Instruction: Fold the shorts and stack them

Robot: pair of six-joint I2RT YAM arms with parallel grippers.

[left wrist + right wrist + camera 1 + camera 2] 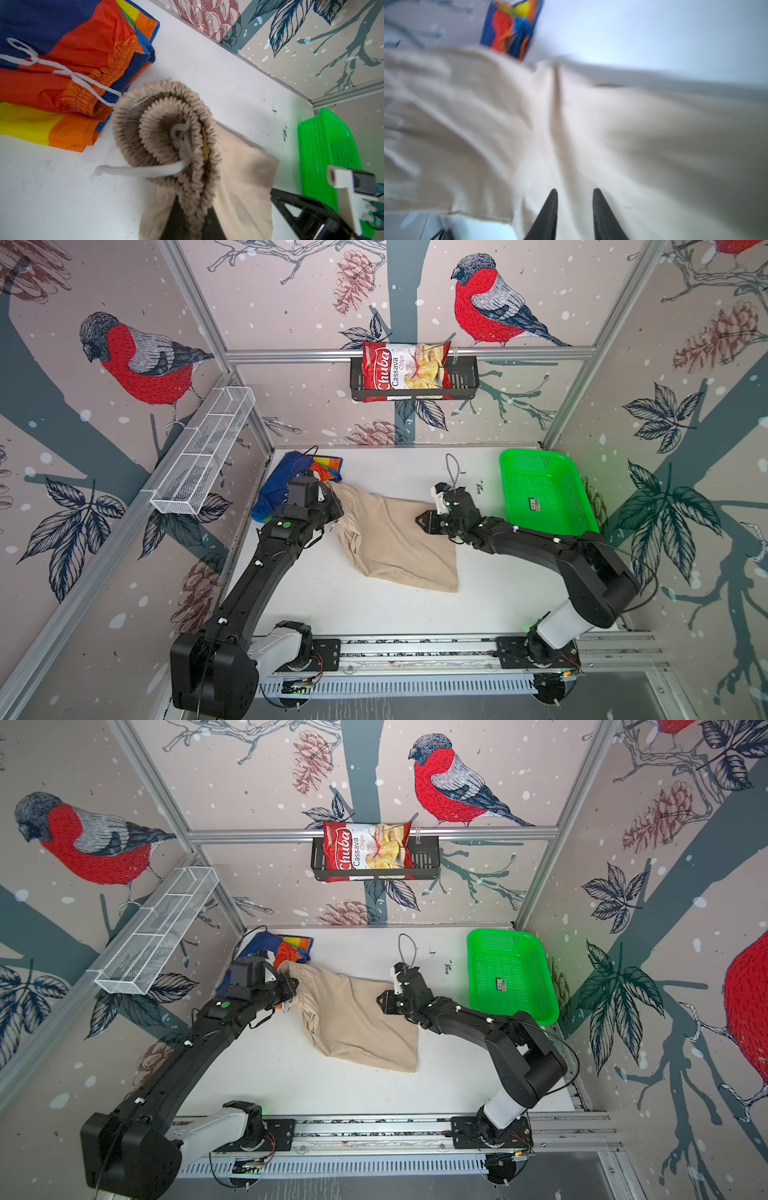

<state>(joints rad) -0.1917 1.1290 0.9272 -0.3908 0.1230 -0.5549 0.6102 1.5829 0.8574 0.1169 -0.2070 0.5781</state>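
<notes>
Left end effector [195, 218] grips the beige shorts [395, 543] by the waistband, mid-desk; right end effector [574, 192] stands parted over them. Striped shorts [274, 481] lie far-left. Risk — a one-sided pull bunches the fold.

Beige shorts [395, 543] — beside striped shorts [272, 489]

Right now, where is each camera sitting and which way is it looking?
Top views: high above, looking down on the white table; both arms show in both.
Left wrist: on the left arm, looking along the left gripper, shut on the beige shorts; rainbow shorts nearby.
Right wrist: on the right arm, blurry, looking over the beige shorts past the open right gripper.
Shared: both wrist views show both shorts.
</notes>
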